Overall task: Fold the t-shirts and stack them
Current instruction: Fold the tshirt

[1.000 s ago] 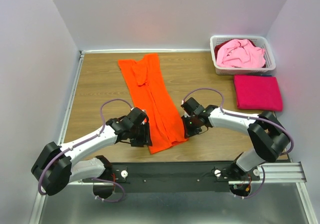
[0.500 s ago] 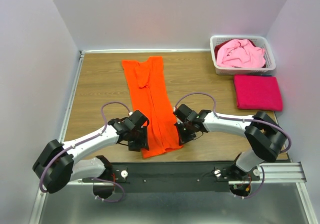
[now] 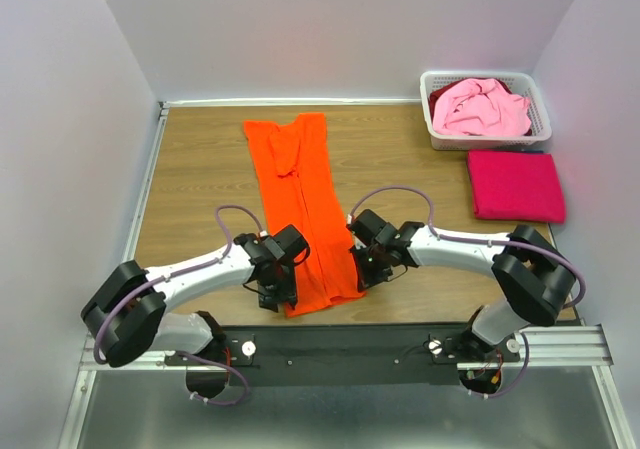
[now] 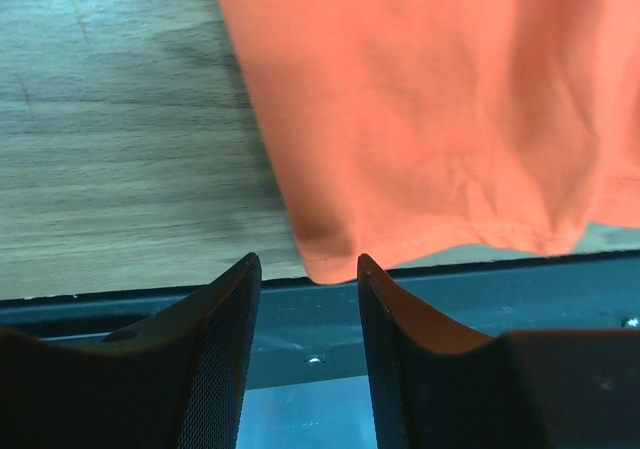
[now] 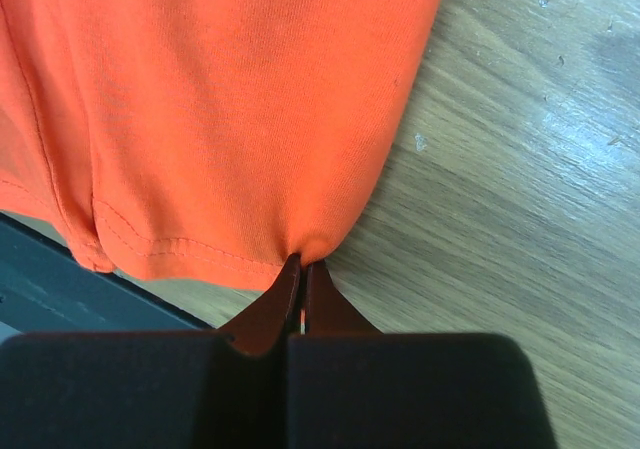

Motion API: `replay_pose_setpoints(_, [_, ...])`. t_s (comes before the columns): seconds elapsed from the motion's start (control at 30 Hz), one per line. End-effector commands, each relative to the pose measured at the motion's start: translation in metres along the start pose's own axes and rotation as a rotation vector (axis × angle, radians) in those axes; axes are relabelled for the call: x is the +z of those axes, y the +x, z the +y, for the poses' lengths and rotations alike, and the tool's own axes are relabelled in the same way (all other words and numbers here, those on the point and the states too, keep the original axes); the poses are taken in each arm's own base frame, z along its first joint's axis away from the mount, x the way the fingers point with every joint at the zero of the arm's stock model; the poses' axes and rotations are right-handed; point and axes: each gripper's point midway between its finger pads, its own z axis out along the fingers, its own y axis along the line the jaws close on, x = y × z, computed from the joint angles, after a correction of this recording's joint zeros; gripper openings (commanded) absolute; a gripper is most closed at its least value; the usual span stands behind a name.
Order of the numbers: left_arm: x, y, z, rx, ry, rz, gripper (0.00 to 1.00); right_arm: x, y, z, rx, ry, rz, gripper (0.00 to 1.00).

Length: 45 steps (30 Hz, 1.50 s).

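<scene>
**Inspector:** What is lying on the brown wood-grain table [image 3: 200, 169]?

**Assistant:** The bright orange cloth t-shirt [image 3: 305, 209], folded into a long narrow strip, is lying mid-table. Its long axis is running from the far side to the near edge, leaning slightly right as it comes near. Its hem is reaching the table's near edge. The folded magenta-red t-shirt [image 3: 516, 185] is resting well apart at the right, just beside the white slotted plastic basket [image 3: 540, 124], which is holding the crumpled pale pink t-shirt [image 3: 480, 107].

**Inspector:** And the arms?

**Assistant:** Both are flanking the hem end, one on each side and about equally near. The right gripper [image 5: 298, 269] is pinching the hem's right corner, with its fingers closed flat on the cloth. The left gripper [image 4: 308, 269] is standing partly open. The hem's left corner is sitting just at the gap between its fingertips, apparently unclamped.

**Inspector:** What is the coming move depending on?

**Assistant:** In my judgement, on the left side closing over that corner. The rest of the strip is stretching away from both tools toward the far side, so any fold would be carrying the hem along that axis
</scene>
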Motion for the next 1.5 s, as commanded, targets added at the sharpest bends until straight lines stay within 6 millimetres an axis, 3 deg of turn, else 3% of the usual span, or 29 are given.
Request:
replay_pose_setpoints(0.0, [0.0,-0.004,0.0,-0.026,-0.037,-0.013,0.51,0.005,0.005,-0.009,-0.042,0.032,-0.009,0.01])
replay_pose_setpoints(0.43, [0.018,-0.003,-0.002,-0.005,-0.054,0.016,0.49,0.009,0.01,-0.012,-0.058,0.023,-0.003,0.01])
replay_pose_setpoints(0.73, [0.03,0.0,0.002,0.029,-0.074,0.046,0.25,0.009,0.009,-0.009,-0.052,0.015,-0.003,0.01])
replay_pose_setpoints(0.87, [0.03,0.0,0.002,0.039,-0.072,0.047,0.0,0.007,0.011,-0.005,-0.049,-0.005,0.008,0.01])
replay_pose_setpoints(1.1, [0.005,0.019,-0.003,0.058,-0.001,0.056,0.0,-0.019,0.029,0.002,-0.047,-0.063,0.05,0.01])
replay_pose_setpoints(1.2, [-0.009,-0.003,-0.023,0.065,0.097,-0.017,0.0,-0.026,0.019,-0.005,-0.063,-0.003,0.015,0.01])
replay_pose_setpoints(1.3, [-0.014,-0.029,-0.033,0.112,0.15,-0.07,0.0,-0.032,-0.012,-0.006,-0.07,0.055,-0.043,0.01])
replay_pose_setpoints(1.47, [-0.027,-0.105,-0.024,0.089,0.143,-0.233,0.0,-0.035,-0.079,-0.01,-0.094,0.105,-0.129,0.01])
